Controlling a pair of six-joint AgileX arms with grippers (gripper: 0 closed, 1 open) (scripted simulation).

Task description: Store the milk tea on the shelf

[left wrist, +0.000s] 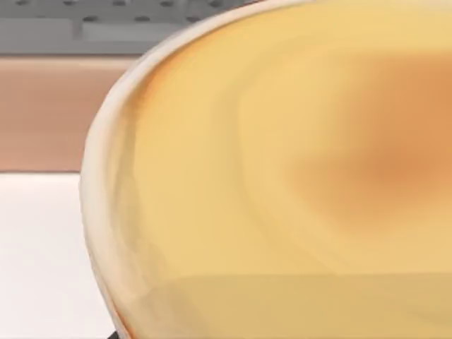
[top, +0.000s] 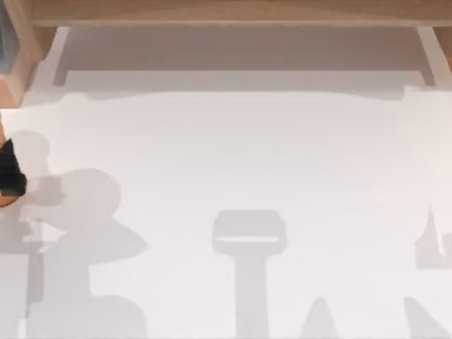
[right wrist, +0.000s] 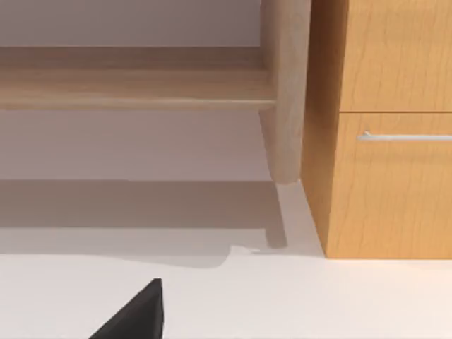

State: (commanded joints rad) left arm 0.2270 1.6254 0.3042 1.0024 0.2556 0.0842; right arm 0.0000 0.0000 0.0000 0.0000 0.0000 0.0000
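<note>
The cup (left wrist: pixel 296 183) sits right against the left hand (top: pixel 8 176) at the surface's left edge, its grip impossible to tell, with the shelf (top: pixel 226 13) lying ahead and across from that hand.

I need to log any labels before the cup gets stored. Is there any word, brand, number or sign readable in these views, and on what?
None can be read.
Milk tea: its pale yellow top shows plain, no print.
Shelf: bare wood, no marking.
Drawer cabinet beside the shelf post: plain wood fronts and a metal handle, no label.
Table: white, unmarked.
</note>
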